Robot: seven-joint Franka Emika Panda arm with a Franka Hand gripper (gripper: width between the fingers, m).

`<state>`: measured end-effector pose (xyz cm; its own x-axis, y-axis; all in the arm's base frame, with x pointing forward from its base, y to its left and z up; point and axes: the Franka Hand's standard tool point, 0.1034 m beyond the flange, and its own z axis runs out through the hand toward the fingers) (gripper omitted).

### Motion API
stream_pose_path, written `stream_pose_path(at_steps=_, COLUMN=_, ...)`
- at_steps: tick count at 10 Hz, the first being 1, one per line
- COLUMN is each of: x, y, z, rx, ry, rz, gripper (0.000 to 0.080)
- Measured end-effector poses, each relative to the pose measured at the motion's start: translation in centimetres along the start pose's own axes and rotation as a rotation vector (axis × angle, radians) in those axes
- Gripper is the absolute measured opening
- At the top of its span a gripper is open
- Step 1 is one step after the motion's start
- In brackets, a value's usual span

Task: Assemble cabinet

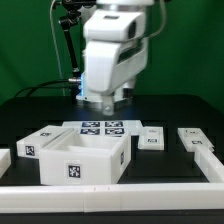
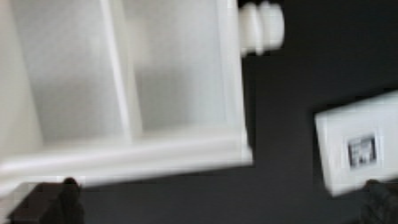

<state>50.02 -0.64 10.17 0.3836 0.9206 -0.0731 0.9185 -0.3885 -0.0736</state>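
The cabinet's open-box shell (image 1: 85, 157) stands at the front of the black table, with tags on its front and its right side. Two small tagged white blocks (image 1: 150, 138) (image 1: 197, 138) lie to the exterior view's right of it. My gripper (image 1: 100, 100) hangs behind the shell, high above the table. In the blurred wrist view the shell (image 2: 107, 90) shows a divider and round pegs (image 2: 263, 25), and a tagged white piece (image 2: 365, 150) lies beside it. My gripper (image 2: 214, 205) is open and empty; its dark fingertips (image 2: 50, 200) stand wide apart over bare table.
A white rail (image 1: 120, 196) runs along the table's front and up the exterior view's right side. Another white piece (image 1: 4, 158) shows at the left edge. Black cables hang behind the arm.
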Motion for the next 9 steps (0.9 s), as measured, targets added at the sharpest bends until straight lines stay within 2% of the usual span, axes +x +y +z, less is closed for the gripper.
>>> stream_pose_path(at_steps=3, x=-0.8, y=-0.7, z=2.7, rx=0.023, ry=0.002, rz=-0.022, gripper=0.0796)
stream_pose_path(at_steps=4, x=-0.8, y=-0.8, z=3.2, rx=0.028, ry=0.002, rz=-0.020, gripper=0.0796)
stream_pose_path(at_steps=7, x=-0.8, y=-0.8, z=3.3, rx=0.029, ry=0.001, rz=-0.020, gripper=0.0796)
stream_pose_path(at_steps=9, x=0.2, y=-1.5, z=5.2, rx=0.043, ry=0.005, rz=-0.003, gripper=0.0796)
